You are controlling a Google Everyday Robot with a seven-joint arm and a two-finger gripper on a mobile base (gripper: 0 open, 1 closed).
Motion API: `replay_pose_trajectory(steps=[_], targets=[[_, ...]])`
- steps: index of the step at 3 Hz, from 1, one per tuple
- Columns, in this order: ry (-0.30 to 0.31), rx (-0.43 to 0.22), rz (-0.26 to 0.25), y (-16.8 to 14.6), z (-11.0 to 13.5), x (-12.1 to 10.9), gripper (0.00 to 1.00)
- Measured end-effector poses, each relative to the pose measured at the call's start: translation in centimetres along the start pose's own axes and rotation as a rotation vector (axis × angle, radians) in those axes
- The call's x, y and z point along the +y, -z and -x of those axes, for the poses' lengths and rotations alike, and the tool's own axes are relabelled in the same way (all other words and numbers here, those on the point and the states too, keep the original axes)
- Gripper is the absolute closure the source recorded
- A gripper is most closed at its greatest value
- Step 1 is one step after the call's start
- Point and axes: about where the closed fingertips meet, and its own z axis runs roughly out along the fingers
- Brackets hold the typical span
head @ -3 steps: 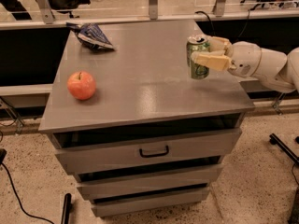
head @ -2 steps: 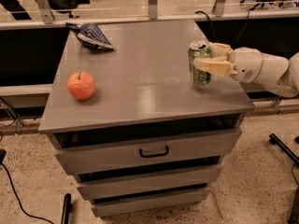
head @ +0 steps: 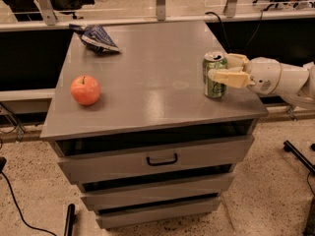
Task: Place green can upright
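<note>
Camera view (only one): vs ~1 s ago the green can [head: 215,77] has come down; it was held clear of the cabinet top [head: 147,73], and now its base looks to sit on it, upright, silver lid up, near the right edge. The gripper [head: 220,67] reaches in from the right w/ fingers opening around the can's upper half, one in front, one behind. Apple [head: 85,90] & crumpled bag [head: 96,36] lie well apart to the left, unmoved. Judgement: placing nearly done; left is to back off w/o tipping it.
</note>
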Motion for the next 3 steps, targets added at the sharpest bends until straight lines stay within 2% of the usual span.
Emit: replay_pose_trajectory(steps=[1,2,3], targets=[[-0.010,0.006,-0.012,0.6,-0.4,0.1,0.13],[-0.007,0.023,-0.034,1.9,-0.2,0.3,0.00],[0.010,0.076,-0.057,3.6,0.7,0.7,0.00]])
